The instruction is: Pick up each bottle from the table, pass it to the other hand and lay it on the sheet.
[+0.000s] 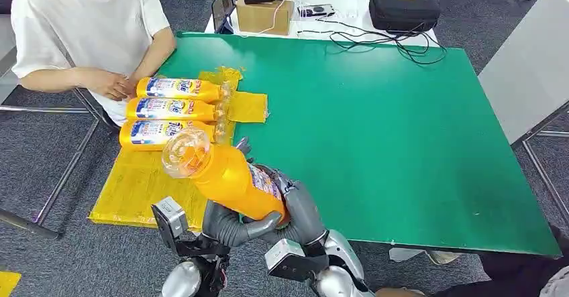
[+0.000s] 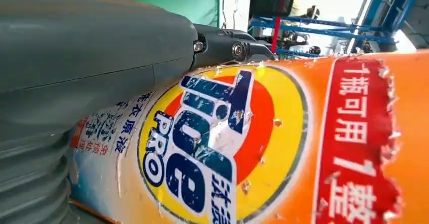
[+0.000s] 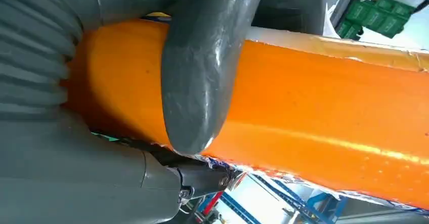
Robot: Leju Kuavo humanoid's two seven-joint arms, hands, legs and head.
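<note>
An orange detergent bottle (image 1: 228,176) with a clear cap (image 1: 184,151) hangs tilted over the front edge of the green table (image 1: 376,129). Both my hands are on it: my open left hand (image 1: 231,228) cradles its base from below and my right hand (image 1: 302,206) wraps its body. The left wrist view has the bottle's label (image 2: 263,143) up close against my left hand (image 2: 91,67). In the right wrist view my left hand's thumb lies across the orange bottle (image 3: 324,97). Three more bottles (image 1: 176,108) lie side by side on the yellow sheet (image 1: 141,183).
A person in a white shirt sits at the table's left, a hand (image 1: 107,82) resting close to the sheet. A cardboard box (image 1: 264,14), a black case (image 1: 402,7) and cables (image 1: 376,42) lie beyond the far edge. A white table (image 1: 530,69) stands to the right.
</note>
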